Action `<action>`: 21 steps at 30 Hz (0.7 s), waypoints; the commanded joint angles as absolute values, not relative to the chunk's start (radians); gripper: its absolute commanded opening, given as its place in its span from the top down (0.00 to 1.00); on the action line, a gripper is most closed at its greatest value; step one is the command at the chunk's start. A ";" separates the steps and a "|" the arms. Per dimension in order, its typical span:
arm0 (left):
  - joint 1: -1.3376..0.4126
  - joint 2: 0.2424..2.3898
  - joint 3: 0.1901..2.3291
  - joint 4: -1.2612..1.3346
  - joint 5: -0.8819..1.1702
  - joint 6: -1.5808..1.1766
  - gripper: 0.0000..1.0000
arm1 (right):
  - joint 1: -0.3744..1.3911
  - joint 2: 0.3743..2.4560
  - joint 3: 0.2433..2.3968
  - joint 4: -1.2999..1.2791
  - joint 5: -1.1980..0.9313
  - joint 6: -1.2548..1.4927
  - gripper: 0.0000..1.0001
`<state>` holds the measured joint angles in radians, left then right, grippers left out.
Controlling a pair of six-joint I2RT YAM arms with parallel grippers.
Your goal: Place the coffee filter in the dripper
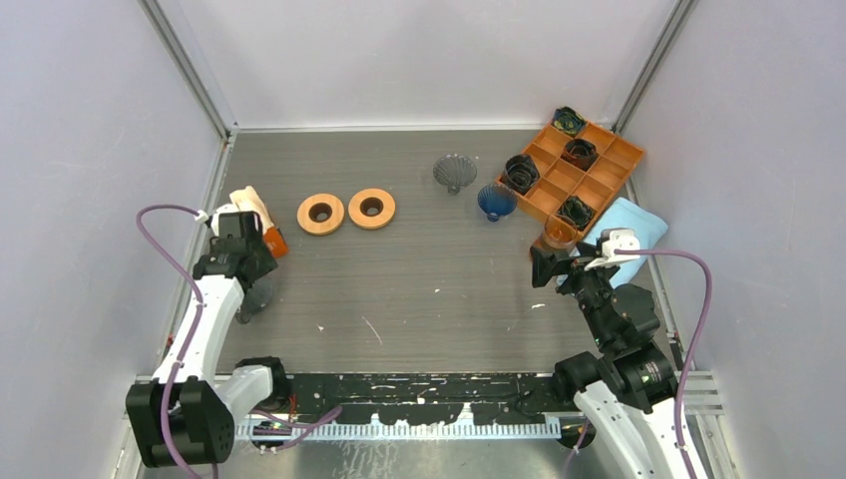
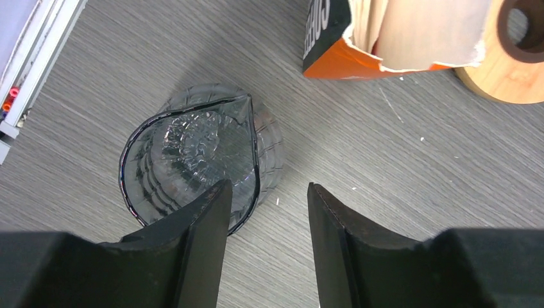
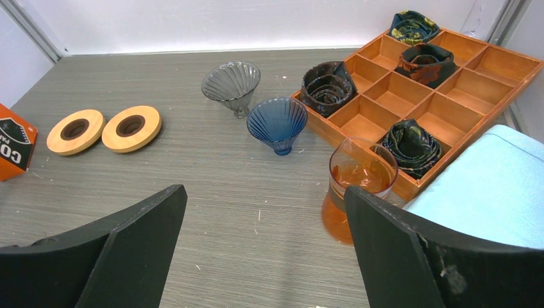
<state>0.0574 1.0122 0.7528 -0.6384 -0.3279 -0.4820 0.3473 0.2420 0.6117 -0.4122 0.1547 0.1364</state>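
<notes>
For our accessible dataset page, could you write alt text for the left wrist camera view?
The left pincer hovers open above a grey table, one finger overlapping the rim of a clear ribbed jug. Beyond lie an orange box of paper filters and a wooden ring.

L wrist view: filter box point(image 2: 340, 61) is cut off at top edge, wooden ring point(image 2: 507, 77) at upper-rt corner; lower rim of jug point(image 2: 192, 154) is hidden behind finger point(image 2: 205, 237), lower left.

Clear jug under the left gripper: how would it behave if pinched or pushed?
Clear jug looks rigid, ribbed and glossy, so probably stiff but slippery. Its thin rim may chip if pinched hard. Seemingly light; a nudge likely slides it.
</notes>
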 commanded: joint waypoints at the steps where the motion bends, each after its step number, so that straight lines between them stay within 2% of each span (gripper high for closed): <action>1: 0.083 1.026 0.734 -0.561 -0.325 -0.470 0.52 | 0.353 0.239 0.618 -0.347 0.156 0.124 0.00; 11: 0.113 1.067 0.698 -0.540 -0.307 -0.473 0.63 | 0.353 0.238 0.618 -0.345 0.156 0.121 0.00; 16: 0.115 1.090 0.701 -0.561 -0.303 -0.489 0.76 | 0.354 0.234 0.617 -0.344 0.154 0.120 0.00; 21: 0.115 1.051 0.700 -0.608 -0.287 -0.492 0.84 | 0.354 0.231 0.615 -0.342 0.150 0.121 0.00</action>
